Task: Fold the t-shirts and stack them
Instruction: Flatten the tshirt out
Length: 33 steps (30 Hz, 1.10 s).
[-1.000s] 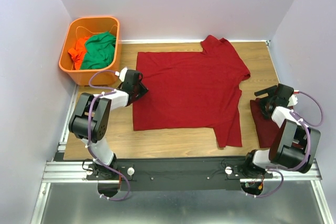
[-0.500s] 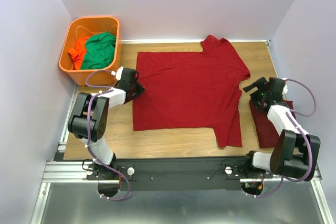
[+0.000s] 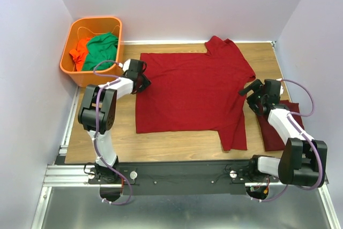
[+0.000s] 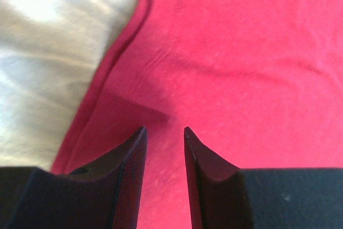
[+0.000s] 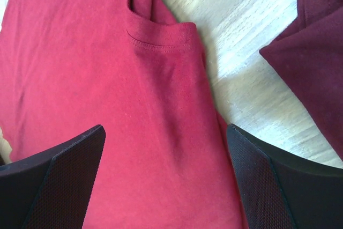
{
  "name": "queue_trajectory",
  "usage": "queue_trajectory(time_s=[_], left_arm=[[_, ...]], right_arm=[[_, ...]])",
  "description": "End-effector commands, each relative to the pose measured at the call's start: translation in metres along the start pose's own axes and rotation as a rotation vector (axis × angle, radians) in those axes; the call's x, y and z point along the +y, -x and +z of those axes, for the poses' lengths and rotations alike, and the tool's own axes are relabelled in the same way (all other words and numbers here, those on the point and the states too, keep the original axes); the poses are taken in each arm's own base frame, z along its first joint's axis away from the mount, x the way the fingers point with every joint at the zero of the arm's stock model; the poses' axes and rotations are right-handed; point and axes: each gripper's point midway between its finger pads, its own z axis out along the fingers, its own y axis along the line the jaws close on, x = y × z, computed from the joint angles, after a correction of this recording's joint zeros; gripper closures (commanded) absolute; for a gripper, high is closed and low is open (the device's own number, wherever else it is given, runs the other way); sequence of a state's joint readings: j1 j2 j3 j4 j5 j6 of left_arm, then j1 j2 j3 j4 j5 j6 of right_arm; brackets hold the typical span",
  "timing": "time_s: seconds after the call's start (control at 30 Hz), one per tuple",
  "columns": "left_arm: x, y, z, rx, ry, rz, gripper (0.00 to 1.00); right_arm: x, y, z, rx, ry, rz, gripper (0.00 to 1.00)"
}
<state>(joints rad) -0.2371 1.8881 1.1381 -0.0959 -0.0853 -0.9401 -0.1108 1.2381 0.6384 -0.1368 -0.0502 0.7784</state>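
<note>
- shirt (image 3: 193, 92) flat mid-table; folded shirt (image 3: 278, 132) at 4 o'clock, likely stack base
- left gripper (image 4: 164, 131) at its 10 o'clock hem; jaws narrow, empty
- right gripper (image 5: 165, 128) over 3 o'clock edge; jaws wide, empty; likely pre-pinch

An orange basket (image 3: 72, 72) by the wooden table (image 3: 177, 143) holds a green garment (image 3: 102, 52) and orange cloth (image 3: 80, 51).

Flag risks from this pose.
Left fingers stand narrowly apart, inboard of the edge of the spread t-shirt: they may pinch only one layer. Right fingers, wide open over the spread t-shirt's right edge, may grab one layer alone, skewing the fold. The folded t-shirt lies under the right arm; a sweep could drag it.
</note>
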Motion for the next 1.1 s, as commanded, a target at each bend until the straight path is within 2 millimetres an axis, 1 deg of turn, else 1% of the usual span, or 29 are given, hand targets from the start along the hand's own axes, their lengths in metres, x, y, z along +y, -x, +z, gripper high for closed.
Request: queue_trajectory(time_s=[0.0,0.07,0.1,0.13,0.2,0.27,0.3,0.33,0.37,0.47,0.53,0.63,0.7,0.73,0.77,0.8,0.83,0.9,1.03,1.07], left_arm=[[0.031,0.002,0.009,0.007,0.164,0.005,0.59],[0.037,0.006,0.009,-0.002,0.204,0.028,0.59],[0.042,0.008,0.01,-0.007,0.231,0.043,0.59],[0.052,0.007,0.012,-0.009,0.275,0.057,0.59],[0.059,0.015,0.012,-0.037,0.313,0.076,0.59],[0.061,0.019,0.011,-0.054,0.325,0.091,0.59],[0.062,0.022,0.01,-0.059,0.333,0.098,0.63],[0.067,0.024,0.011,-0.062,0.357,0.11,0.64],[0.065,0.029,0.011,-0.073,0.363,0.122,0.64],[0.067,0.036,0.012,-0.088,0.394,0.154,0.64],[0.069,0.037,0.015,-0.085,0.399,0.163,0.64],[0.059,0.04,0.015,-0.09,0.359,0.184,0.63],[0.053,0.042,0.012,-0.097,0.329,0.194,0.63],[0.042,0.043,0.01,-0.106,0.282,0.194,0.63],[0.037,0.043,0.009,-0.105,0.259,0.203,0.63],[0.025,0.046,0.003,-0.117,0.212,0.219,0.62],[0.022,0.043,0.003,-0.11,0.203,0.224,0.62],[0.007,0.044,0.0,-0.128,0.142,0.241,0.6],[-0.029,0.045,-0.017,-0.163,0.041,0.285,0.57],[-0.032,0.045,-0.019,-0.168,0.034,0.288,0.57]], right_arm=[[-0.002,-0.006,-0.006,0.024,-0.016,0.01,0.0],[0.001,-0.005,-0.008,0.026,-0.007,0.012,0.0],[0.001,-0.006,-0.009,0.029,-0.006,0.011,0.0],[0.002,-0.005,-0.01,0.027,-0.002,0.012,0.0],[-0.002,-0.009,-0.011,0.035,-0.008,0.013,0.0],[-0.005,-0.01,-0.011,0.033,-0.023,0.013,0.0],[-0.01,-0.013,-0.012,0.043,-0.044,0.016,0.0],[-0.013,-0.014,-0.011,0.045,-0.059,0.02,0.0],[-0.016,-0.016,-0.011,0.053,-0.074,0.023,0.0],[-0.025,-0.023,-0.01,0.082,-0.109,0.027,0.0],[-0.03,-0.03,-0.01,0.1,-0.119,0.034,0.02],[-0.037,-0.039,-0.01,0.12,-0.132,0.037,0.1],[-0.044,-0.045,-0.011,0.126,-0.143,0.043,0.23],[-0.045,-0.048,-0.012,0.131,-0.144,0.041,0.3],[-0.047,-0.051,-0.012,0.14,-0.144,0.042,0.37],[-0.05,-0.058,-0.013,0.161,-0.14,0.043,0.51],[-0.05,-0.058,-0.013,0.161,-0.14,0.043,0.51],[-0.051,-0.065,-0.015,0.18,-0.124,0.03,0.53],[-0.055,-0.069,-0.015,0.191,-0.122,-0.004,0.53],[-0.056,-0.07,-0.015,0.193,-0.124,-0.007,0.53]])
